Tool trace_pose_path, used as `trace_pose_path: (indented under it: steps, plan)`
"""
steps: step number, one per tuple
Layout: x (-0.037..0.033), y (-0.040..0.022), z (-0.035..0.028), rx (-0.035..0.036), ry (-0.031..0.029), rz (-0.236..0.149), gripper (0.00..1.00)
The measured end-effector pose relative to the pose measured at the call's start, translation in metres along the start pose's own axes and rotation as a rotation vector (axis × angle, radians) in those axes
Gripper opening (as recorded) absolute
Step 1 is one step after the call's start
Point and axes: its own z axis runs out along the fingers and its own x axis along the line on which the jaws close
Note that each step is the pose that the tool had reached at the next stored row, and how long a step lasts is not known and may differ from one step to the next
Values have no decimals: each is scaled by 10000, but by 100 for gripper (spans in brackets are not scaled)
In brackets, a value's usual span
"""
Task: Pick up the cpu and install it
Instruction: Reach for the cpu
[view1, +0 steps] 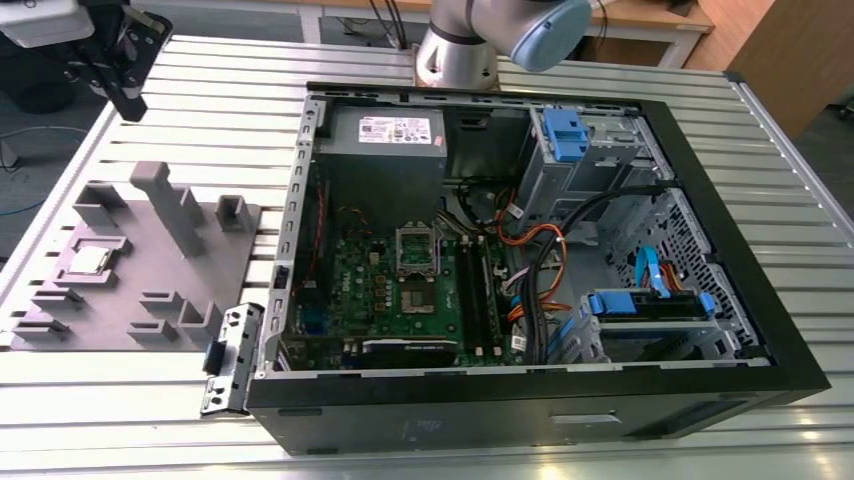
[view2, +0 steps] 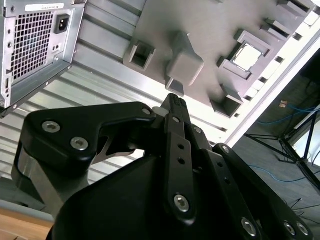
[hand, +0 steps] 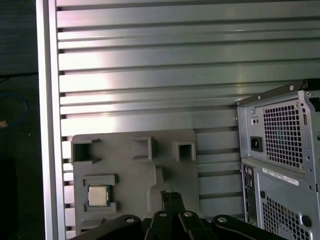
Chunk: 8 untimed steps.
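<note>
Slatted aluminium makes up the bench (view1: 134, 400) that carries everything I work over. Closest to me is my own hand (hand: 168, 195), its two fingers (view2: 175, 102) pressed together with nothing between them, hanging in the air above the bench. Below it lies a grey plastic tray (hand: 135, 170) with raised blocks and square recesses. The cpu (hand: 98, 195) sits flat in one of those recesses, silver top up, well apart from my fingertips and untouched; in the exterior view it lies toward that view's left side of the tray. Beyond the tray, on the exterior view's right, stands the opened black computer case (view1: 534, 405) with its green motherboard (view1: 380, 295) showing. The metal-framed socket (view1: 416, 250) on that board has a dark centre, and a grey power supply (view1: 387, 130) sits behind it.
</note>
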Motion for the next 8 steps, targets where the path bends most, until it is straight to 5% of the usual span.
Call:
trace_pose_path:
  steps: [8]
  plan:
    - [115,-70,64,9,85,4,11]
